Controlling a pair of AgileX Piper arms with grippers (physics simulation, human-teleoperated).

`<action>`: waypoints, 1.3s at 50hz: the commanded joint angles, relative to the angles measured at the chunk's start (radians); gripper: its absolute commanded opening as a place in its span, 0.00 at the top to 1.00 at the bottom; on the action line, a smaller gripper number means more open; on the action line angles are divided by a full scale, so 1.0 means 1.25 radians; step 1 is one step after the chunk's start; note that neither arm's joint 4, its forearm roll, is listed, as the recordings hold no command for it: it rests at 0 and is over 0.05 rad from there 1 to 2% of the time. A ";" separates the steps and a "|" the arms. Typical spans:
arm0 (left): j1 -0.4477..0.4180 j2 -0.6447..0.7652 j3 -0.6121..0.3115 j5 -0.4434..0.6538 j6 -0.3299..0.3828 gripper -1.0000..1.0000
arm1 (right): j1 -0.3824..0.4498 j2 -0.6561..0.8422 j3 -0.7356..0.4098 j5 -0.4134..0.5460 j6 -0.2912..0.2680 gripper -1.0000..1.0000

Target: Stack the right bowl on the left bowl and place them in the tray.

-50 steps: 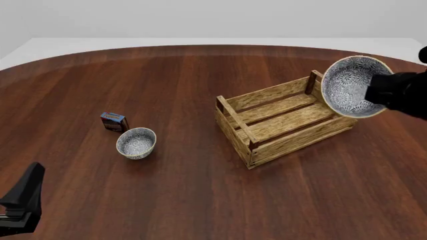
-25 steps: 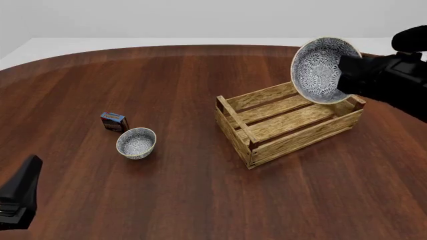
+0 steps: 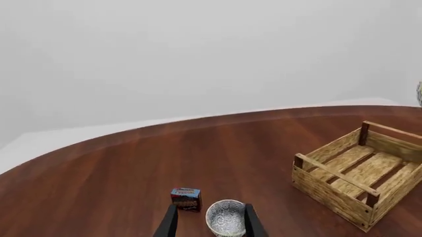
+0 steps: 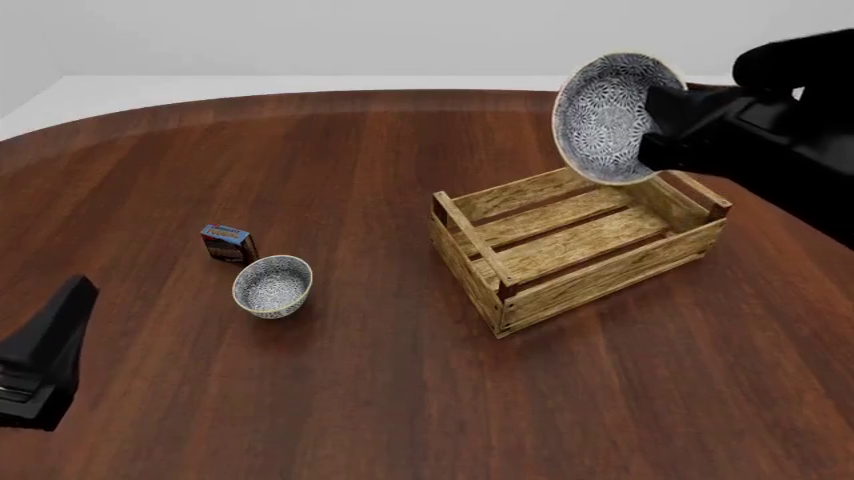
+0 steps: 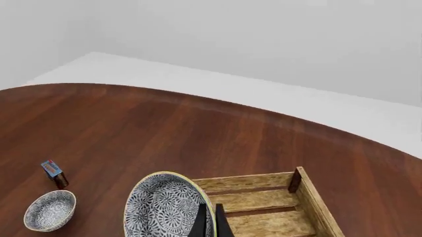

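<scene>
The right bowl [image 4: 603, 118], blue-patterned and tipped on its side, hangs above the far side of the tray [image 4: 614, 276], with my right gripper [image 4: 654, 122] shut on its rim. The right wrist view shows this bowl [image 5: 163, 207] pinched between the fingers [image 5: 201, 222] over the tray [image 5: 245, 181]. The smaller left bowl [image 4: 272, 285] sits upright on the table, well left of the tray. My left gripper [image 4: 70, 305] is low at the near left, open, short of that bowl. In the left wrist view the left bowl [image 3: 226, 217] lies beyond the spread fingers [image 3: 170, 223].
A small blue box [image 4: 228, 242] stands just behind and left of the left bowl, also seen as the blue box [image 3: 186, 197] in the left wrist view. The tray [image 3: 343, 193] is a light-wood slatted crate with nothing inside. The round wooden table [image 4: 400, 400] ends at a curved far edge.
My right gripper has carried the right bowl left and upward, from beside the tray's right end to above its far side. The left arm shifted slightly.
</scene>
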 commanded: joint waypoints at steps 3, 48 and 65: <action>-0.079 0.124 -0.055 -0.069 0.024 0.00 | 0.015 0.059 -0.029 -0.041 -0.033 1.00; -0.376 0.577 -0.370 -0.197 0.071 0.00 | 0.027 0.104 -0.031 -0.066 -0.080 1.00; -0.425 0.683 -0.451 -0.216 0.065 0.00 | 0.043 0.124 -0.032 -0.070 -0.083 1.00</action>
